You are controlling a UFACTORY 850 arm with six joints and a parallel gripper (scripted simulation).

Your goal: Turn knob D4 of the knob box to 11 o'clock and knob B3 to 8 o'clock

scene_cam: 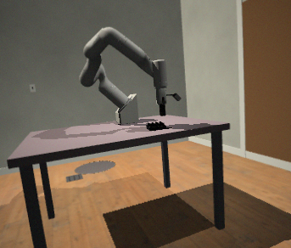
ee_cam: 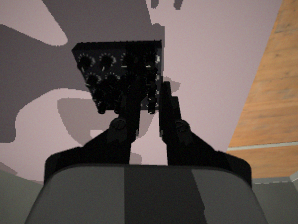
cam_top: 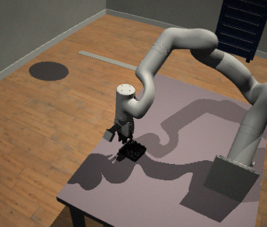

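The knob box [cam_top: 135,152] [scene_cam: 155,127] [ee_cam: 117,45] is a small black box standing on the table. In the wrist view it lies at upper centre-left, with rows of dark knobs and pale ring marks. Names and most white lines are too dark to read, so I cannot tell where D4 or B3 point. My gripper [cam_top: 124,139] [scene_cam: 162,114] [ee_cam: 150,93] points down above the box's edge, clear of it in the exterior view. Its fingers stand a little apart with nothing between them. In the wrist view the left finger hides part of the right-hand knob columns.
The box stands on the pinkish table [cam_top: 165,202] [scene_cam: 57,146] [ee_cam: 215,60], near one table edge. The arm's base [cam_top: 231,179] [scene_cam: 127,111] is further along the table. Dark arm shadows fall over the box and the table around it.
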